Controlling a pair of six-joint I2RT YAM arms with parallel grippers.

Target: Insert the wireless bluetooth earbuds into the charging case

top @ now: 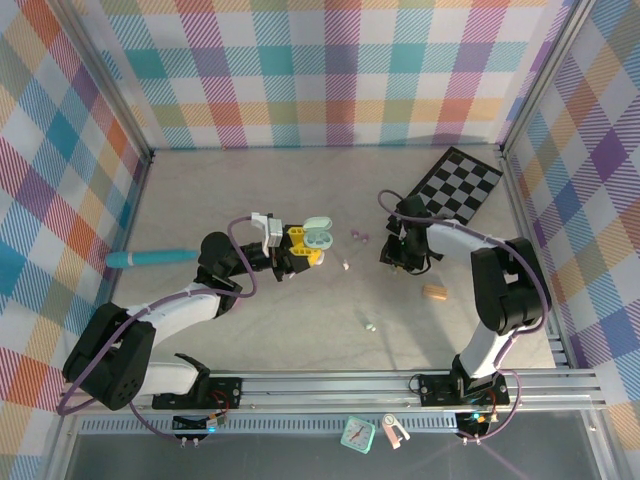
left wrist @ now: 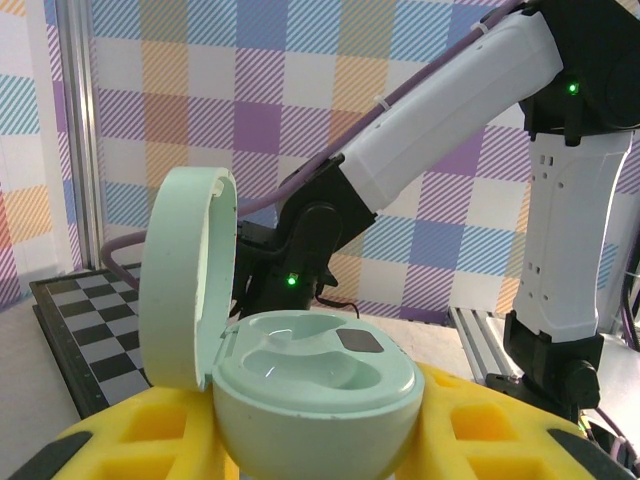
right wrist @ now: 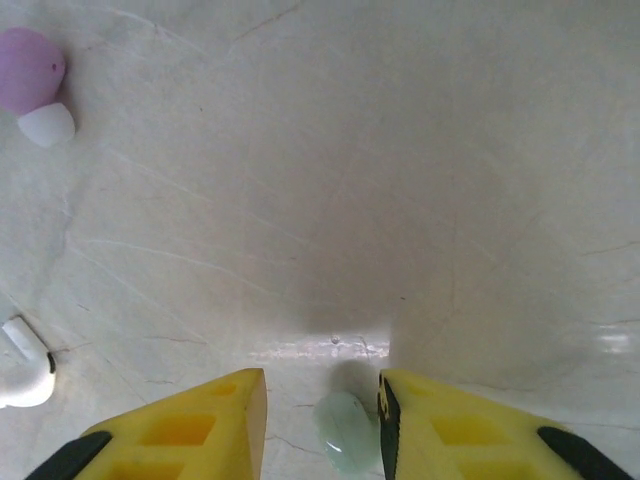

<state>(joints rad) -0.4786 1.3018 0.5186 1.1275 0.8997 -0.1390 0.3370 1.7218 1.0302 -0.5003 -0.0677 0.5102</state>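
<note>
In the top external view, the left gripper [top: 305, 248] was clamped on the mint green pebble-shaped plastic charging case [top: 319, 233], which it held left of centre with the lid hinged open. The right gripper [top: 393, 258] pointed down at the table to the right of it, making the right arm the nearer one to the loose buds. A lilac plastic earbud [top: 357, 235] and a white plastic earbud [top: 346, 265] lay between the two grippers. A mint green plastic earbud [top: 370, 325] lay apart, closer to the bases.

In the left wrist view, the case sat wedged between the yellow fingers [left wrist: 480, 430], with its lid upright on the picture's left. Its two wells faced up and looked empty. A small dark patch marked the inner face, and no writing could be read.

In the right wrist view, a second mint green earbud [right wrist: 345, 432] lay between the yellow fingertips. It sat against the picture-right finger, with bare table on its other side, and its long axis ran roughly along the fingers rather than across the gap. The jaws stood narrow around it, but they were not pinching it. No brand showed
</note>
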